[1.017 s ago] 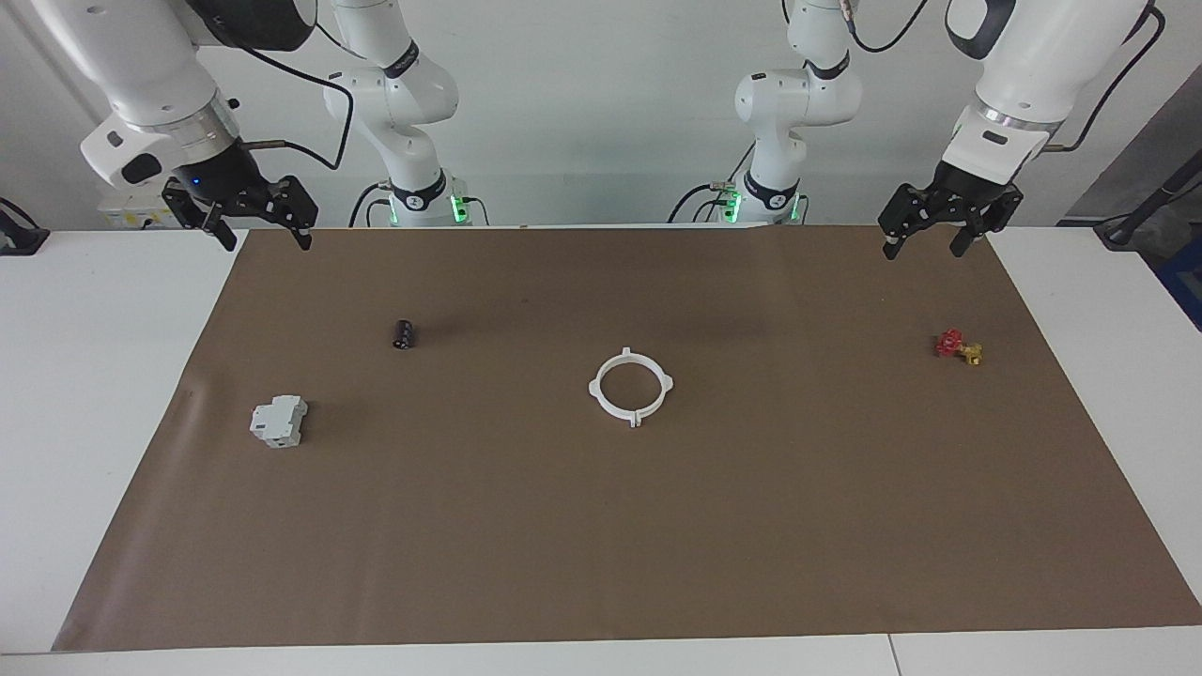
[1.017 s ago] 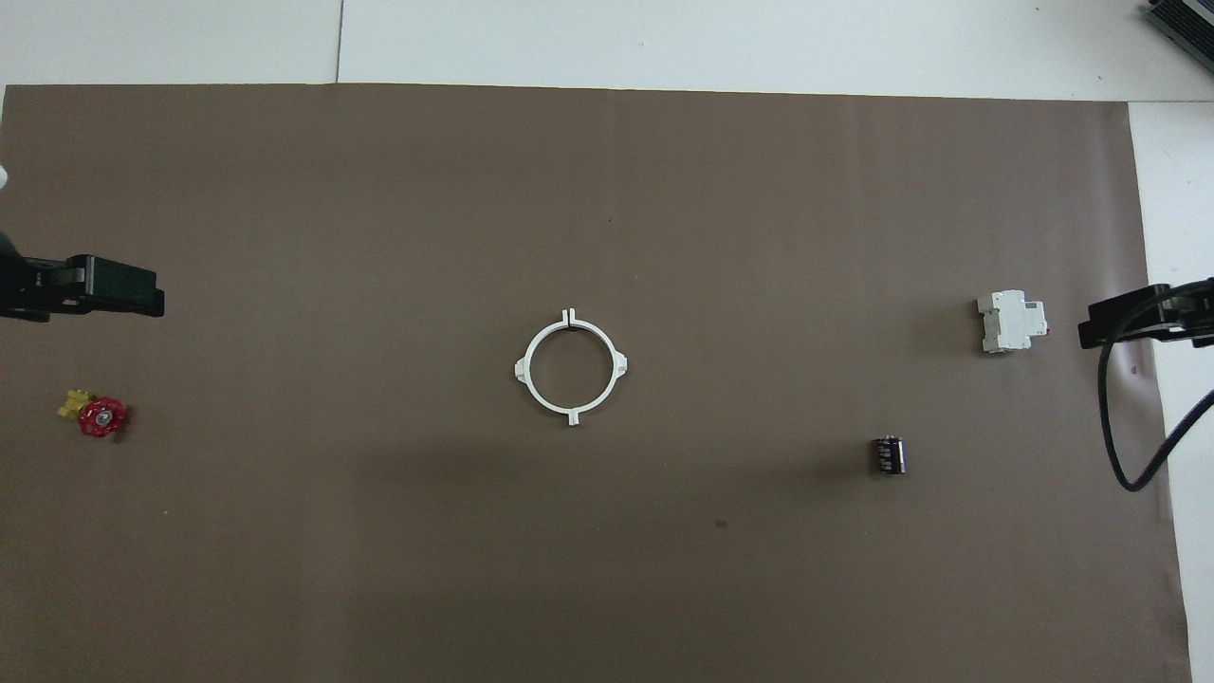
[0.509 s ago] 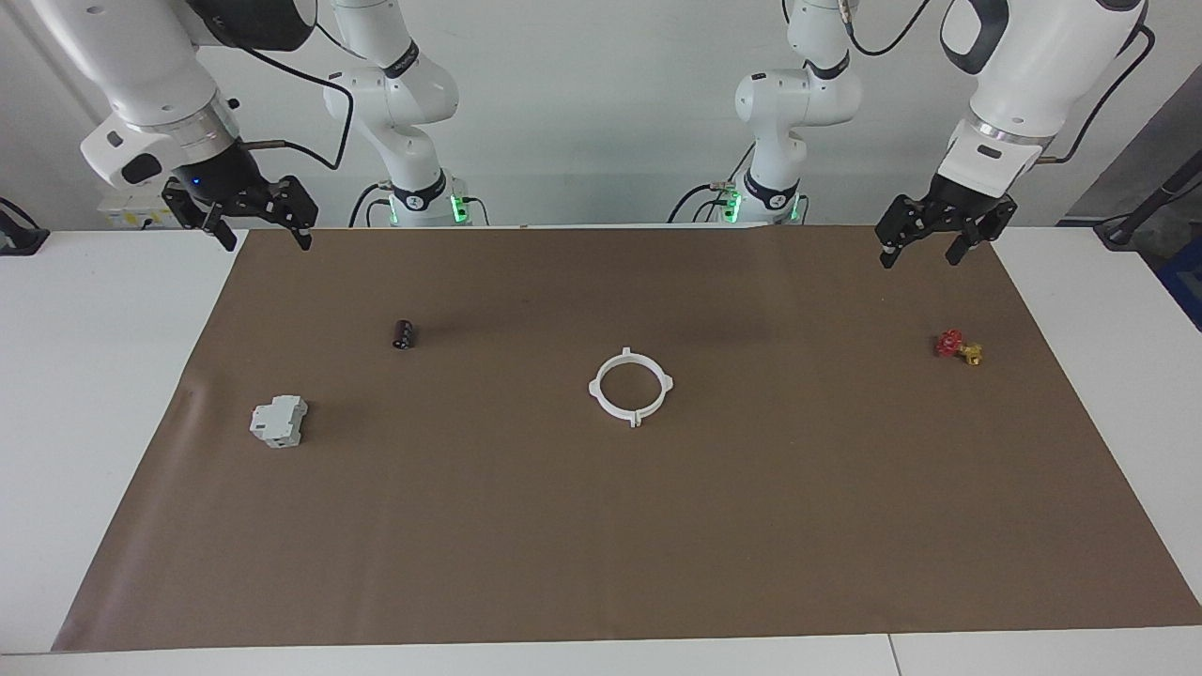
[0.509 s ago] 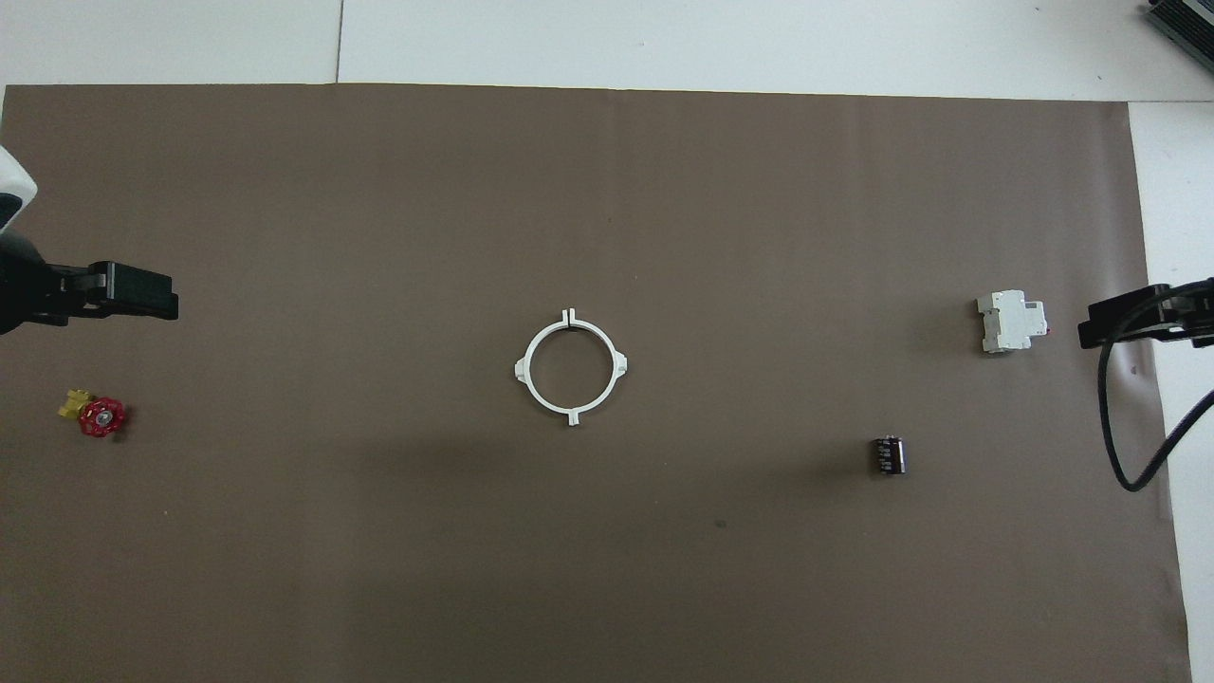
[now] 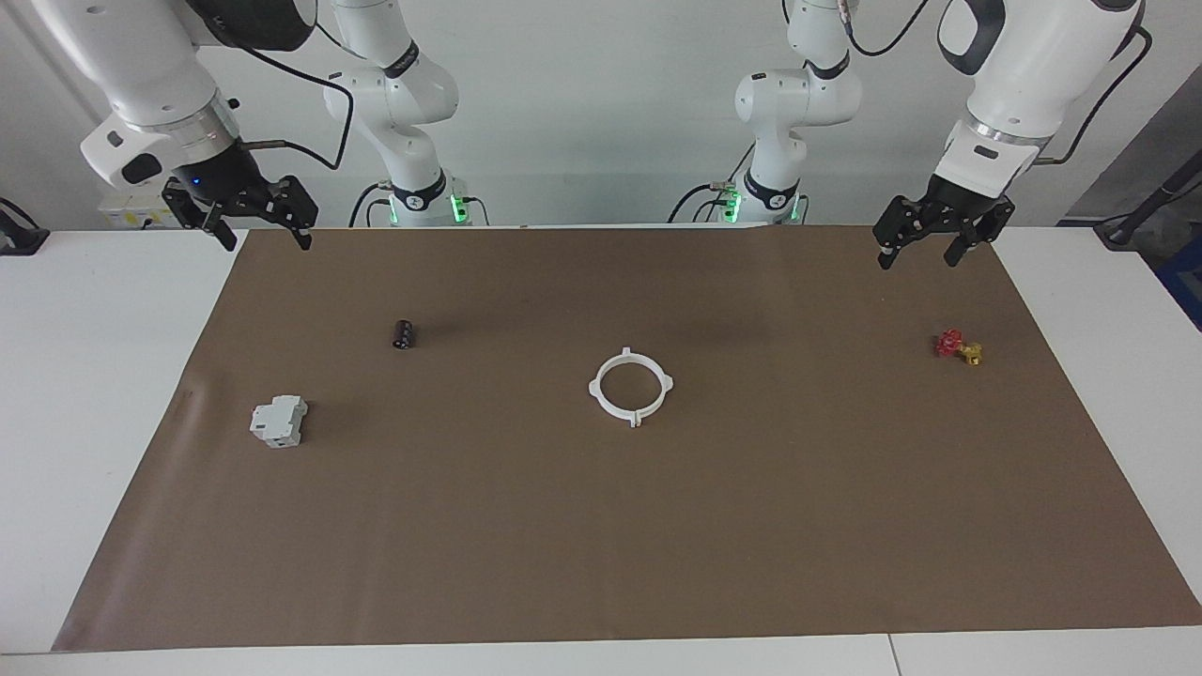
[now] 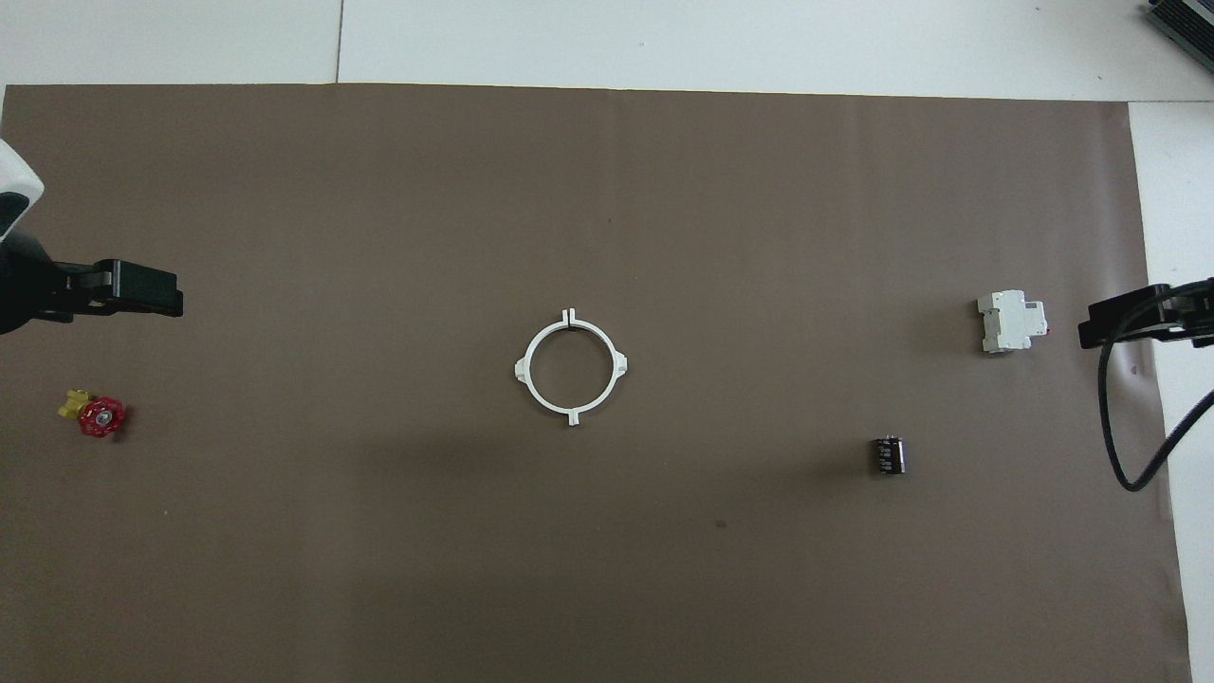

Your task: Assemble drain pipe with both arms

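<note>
- On the table, a brown mat (image 5: pixel 601 526) spreads wide.
- Left gripper (image 5: pixel 918 246) hangs over the mat's edge at its own end, jaws apart, holding nothing.
- Right gripper (image 5: pixel 265 233) hovers over the mat's edge at its end, jaws spread, nothing in them.
- Ring (image 5: pixel 631 387) lies mid-mat, both halves joined.
- Grey block (image 5: pixel 278 421) sits toward the right arm's end.
- Red valve (image 5: pixel 958 346) sits near the left gripper.
- Dark cylinder (image 5: pixel 404 333) is nearer the robots than the block.

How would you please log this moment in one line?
ring: closed, mid-mat, untouched | left pincer: open, empty, raised over mat edge | right pincer: open, empty, raised over mat edge
</note>
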